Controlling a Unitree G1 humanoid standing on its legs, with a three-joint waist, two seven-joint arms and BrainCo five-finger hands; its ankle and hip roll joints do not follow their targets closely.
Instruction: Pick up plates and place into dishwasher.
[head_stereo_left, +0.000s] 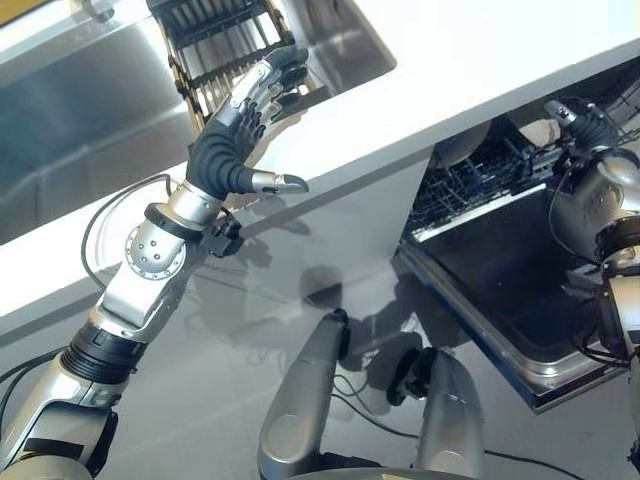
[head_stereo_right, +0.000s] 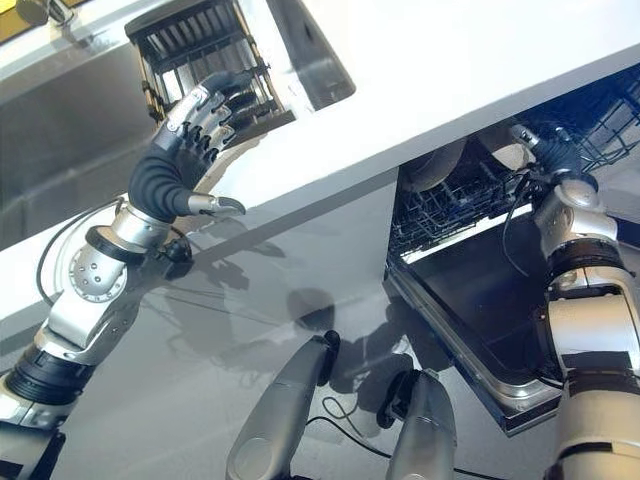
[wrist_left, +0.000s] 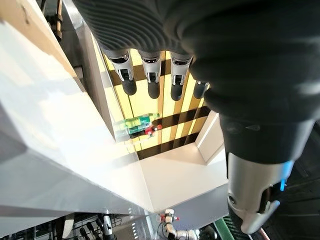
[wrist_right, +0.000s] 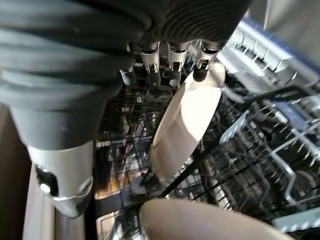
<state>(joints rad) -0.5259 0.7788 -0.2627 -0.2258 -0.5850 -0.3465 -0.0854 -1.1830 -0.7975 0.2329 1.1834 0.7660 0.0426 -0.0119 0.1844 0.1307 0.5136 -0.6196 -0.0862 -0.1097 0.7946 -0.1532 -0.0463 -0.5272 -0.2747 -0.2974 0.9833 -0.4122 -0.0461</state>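
Standing on its edge in the lower rack (wrist_right: 240, 165) of the open dishwasher (head_stereo_left: 500, 300), a beige plate (wrist_right: 187, 125) is held upright between the dark wires, probably because this position lets water reach both faces and keeps space for more dishes. It looks smooth, matte and cream coloured, oval from this angle, with a thin rim. A second plate (wrist_right: 210, 220) of the same colour shows just beside it, nearer to the wrist camera.

The right hand (wrist_right: 170, 65) is directly above the top rim of the upright plate. Its fingers (wrist_right: 152, 60) are straight and relaxed, close to the rim, and they do not pinch it; I judge that the plate is carried by the rack, not by the hand.

The dishwasher door (head_stereo_left: 480, 290) lies open and flat below the rack. Over it runs the white surface (head_stereo_left: 480, 70).

The left hand (head_stereo_left: 245, 115) hovers far from the plates, at the edge of the surface where the steel sink (head_stereo_left: 90, 110) begins. Its fingers (head_stereo_left: 285, 75) are spread and lightly bent over a dark dish rack (head_stereo_right: 200, 50) in the sink, holding nothing, perhaps ready for a next plate.
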